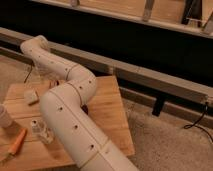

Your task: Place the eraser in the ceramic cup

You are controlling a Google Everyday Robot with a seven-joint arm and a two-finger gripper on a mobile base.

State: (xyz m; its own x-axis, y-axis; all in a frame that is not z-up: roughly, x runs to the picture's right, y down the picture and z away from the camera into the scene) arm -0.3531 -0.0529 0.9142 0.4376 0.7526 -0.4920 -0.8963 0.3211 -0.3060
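Camera view: we see the gripper (41,75) hanging over the table beyond the eraser (31,95), jaws spread and empty; cup (4,117) at the surface's (107,107) left edge.

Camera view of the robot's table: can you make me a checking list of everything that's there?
Surface: wooden table, partly covered by the white arm.
Job's things: eraser lying on the table's left side; ceramic cup at the left edge, apart from it.
Clutter: small clear bottle; orange carrot; dark thing mostly hidden behind the arm.
Grippers: gripper at the arm's far end, over the table's back left corner, beyond the eraser.
Cables: black cable on the floor, right.
Surroundings: grey rail, dark wall, speckled floor.
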